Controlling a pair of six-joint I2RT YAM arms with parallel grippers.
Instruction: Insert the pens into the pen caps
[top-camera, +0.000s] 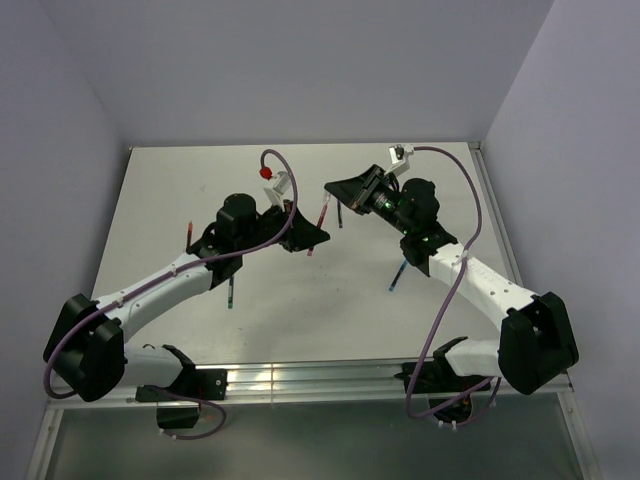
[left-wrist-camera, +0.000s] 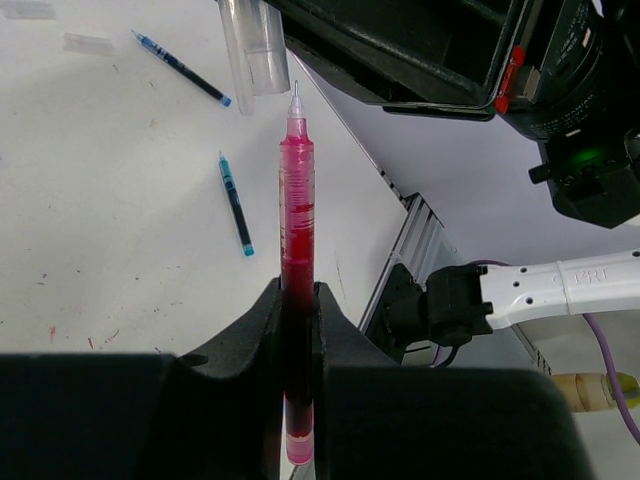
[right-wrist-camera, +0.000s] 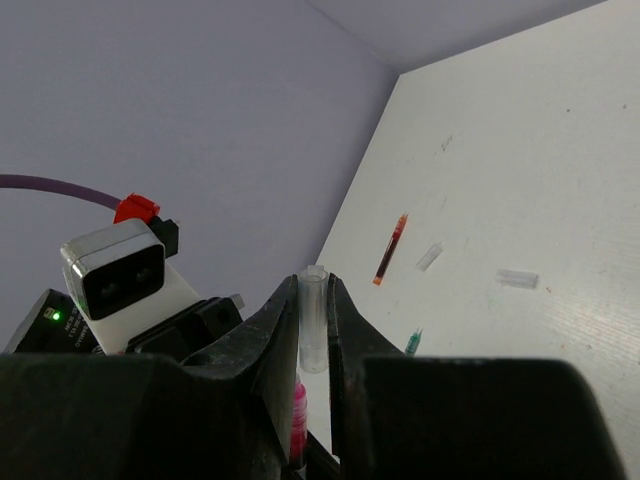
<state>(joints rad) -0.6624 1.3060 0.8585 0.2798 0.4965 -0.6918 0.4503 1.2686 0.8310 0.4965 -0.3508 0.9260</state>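
left gripper (left-wrist-camera: 297, 300) clamps red pen (left-wrist-camera: 297, 200) | right gripper (right-wrist-camera: 314, 300) clamps clear cap (right-wrist-camera: 314, 335) | tip (left-wrist-camera: 295, 95) beside cap, not in | loose pens (left-wrist-camera: 236, 205) and caps (right-wrist-camera: 517, 278) lie on table (left-wrist-camera: 100, 250)

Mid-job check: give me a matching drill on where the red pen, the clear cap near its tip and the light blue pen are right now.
Things:
1. red pen
2. clear cap
3. light blue pen

Places:
a. lying loose on the table
b. clamped in the right jaws
c. clamped in the left jaws

Pairs: 1-c, 2-b, 3-a
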